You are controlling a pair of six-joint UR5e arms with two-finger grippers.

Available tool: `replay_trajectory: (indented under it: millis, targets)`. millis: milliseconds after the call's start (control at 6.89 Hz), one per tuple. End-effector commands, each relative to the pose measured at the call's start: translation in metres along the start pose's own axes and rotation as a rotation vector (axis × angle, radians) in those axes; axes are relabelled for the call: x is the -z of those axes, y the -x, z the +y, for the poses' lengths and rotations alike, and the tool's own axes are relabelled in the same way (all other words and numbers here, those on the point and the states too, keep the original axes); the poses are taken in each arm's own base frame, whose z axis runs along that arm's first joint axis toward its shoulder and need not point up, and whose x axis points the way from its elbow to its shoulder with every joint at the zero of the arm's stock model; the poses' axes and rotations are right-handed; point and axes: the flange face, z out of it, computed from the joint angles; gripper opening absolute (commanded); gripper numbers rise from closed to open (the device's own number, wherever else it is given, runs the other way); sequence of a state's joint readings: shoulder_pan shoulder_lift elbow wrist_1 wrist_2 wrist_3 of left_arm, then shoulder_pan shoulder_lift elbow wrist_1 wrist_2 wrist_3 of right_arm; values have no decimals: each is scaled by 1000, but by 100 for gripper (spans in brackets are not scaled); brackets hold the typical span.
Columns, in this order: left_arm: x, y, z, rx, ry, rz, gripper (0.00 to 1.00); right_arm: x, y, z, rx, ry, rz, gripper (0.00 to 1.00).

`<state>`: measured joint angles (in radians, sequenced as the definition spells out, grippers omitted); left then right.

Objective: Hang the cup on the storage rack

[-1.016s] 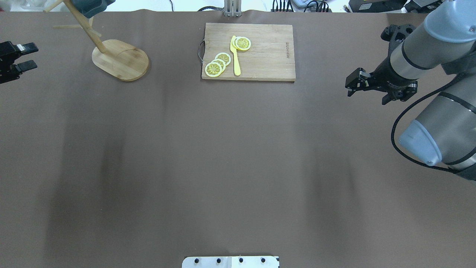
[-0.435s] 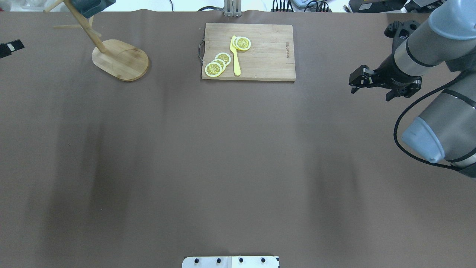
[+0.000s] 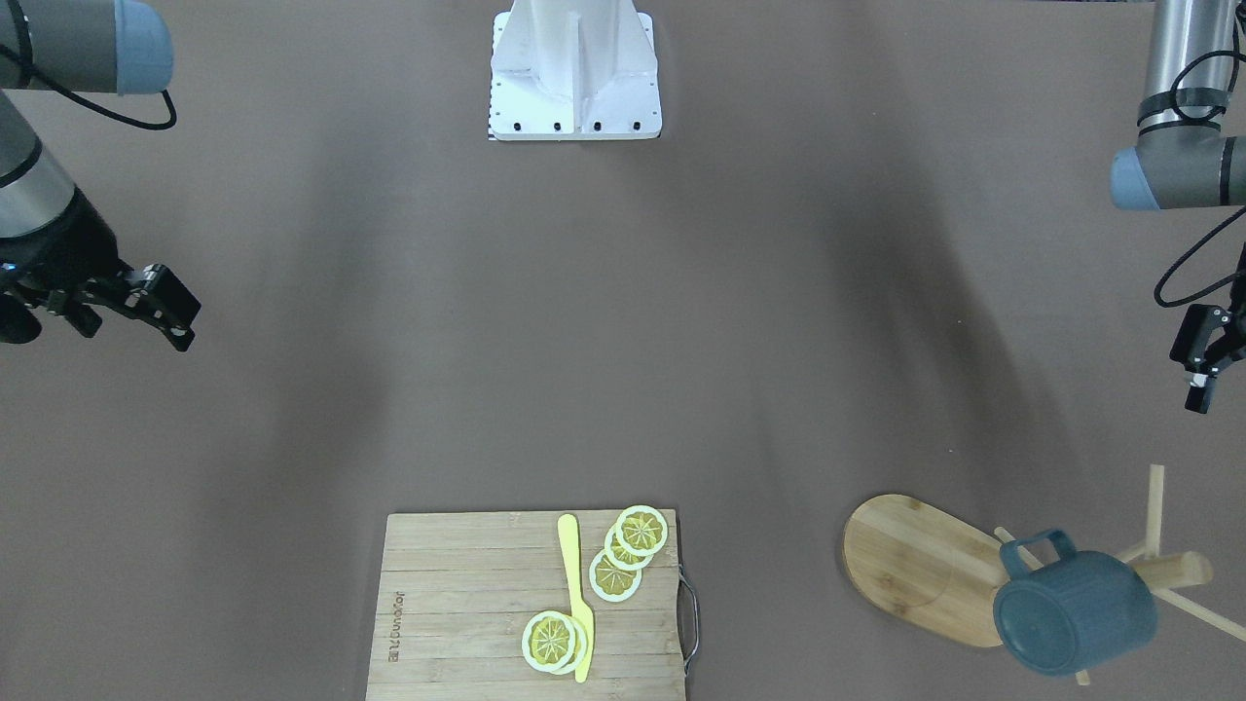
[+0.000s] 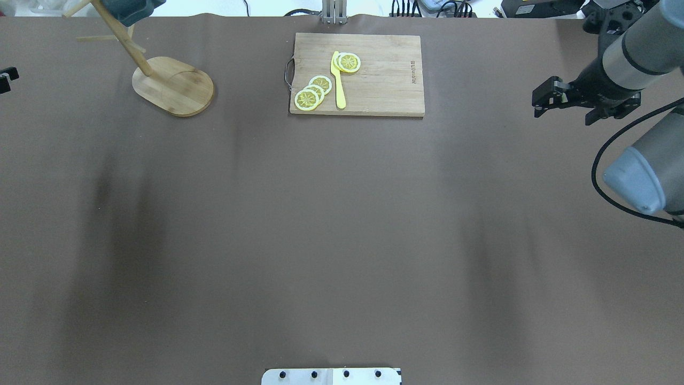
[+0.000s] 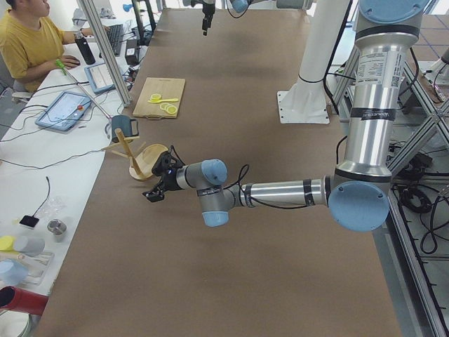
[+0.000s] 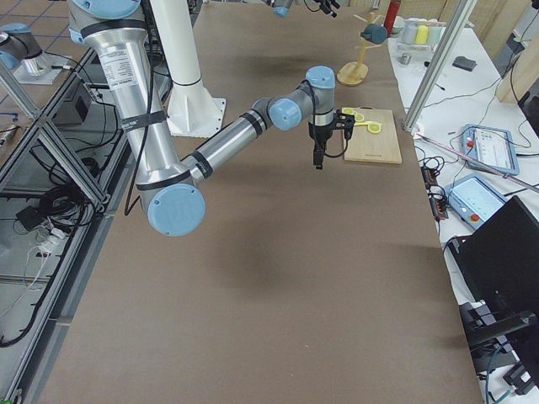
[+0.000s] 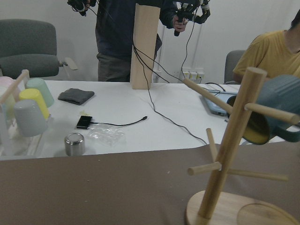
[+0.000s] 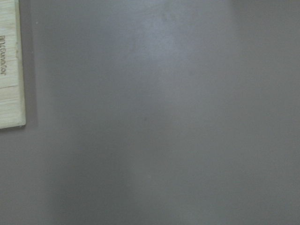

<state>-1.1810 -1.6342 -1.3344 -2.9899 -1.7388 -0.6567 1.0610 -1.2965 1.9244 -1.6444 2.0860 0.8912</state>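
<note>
The dark teal cup [image 3: 1071, 608] hangs by its handle on a peg of the bamboo storage rack [image 3: 915, 565], off the table. In the overhead view the cup [image 4: 131, 8] and the rack [image 4: 173, 85] are at the far left. The left wrist view shows the rack post [image 7: 229, 145] with the cup [image 7: 281, 112] on a right-hand peg. My left gripper [image 3: 1199, 375] is open and empty, well back from the rack; only its tip [image 4: 5, 80] shows overhead. My right gripper [image 4: 538, 102] is open and empty, right of the board overhead, but left of it seen from the front [image 3: 180, 316].
A wooden cutting board [image 4: 385, 80] with lemon slices [image 4: 312, 92] and a yellow knife [image 4: 337, 80] lies at the far middle of the table. The robot base [image 3: 574, 68] stands at the near edge. Beyond the far edge is a white desk with cups and cables.
My left gripper has drawn back to the left, almost out of the overhead view. My right gripper has moved right and toward the far edge. The cup stays on the rack.
</note>
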Motion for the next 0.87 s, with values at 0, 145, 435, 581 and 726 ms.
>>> replay_trajectory:
  millis: [0, 145, 435, 581, 726]
  targets:
    - [10, 30, -22, 43, 203, 27, 98, 7, -85, -32, 64, 8, 34, 100]
    - [18, 42, -31, 98, 294, 44, 98, 3, -136, -50, 106, 42, 31, 100]
    - [30, 31, -46, 179, 505, 103, 98, -7, -217, -78, 157, 84, 40, 100]
    - [38, 26, -52, 211, 615, 116, 98, -15, -240, -83, 174, 103, 46, 100]
    - [41, 24, -46, 191, 707, 128, 98, -19, -260, -84, 191, 115, 51, 100]
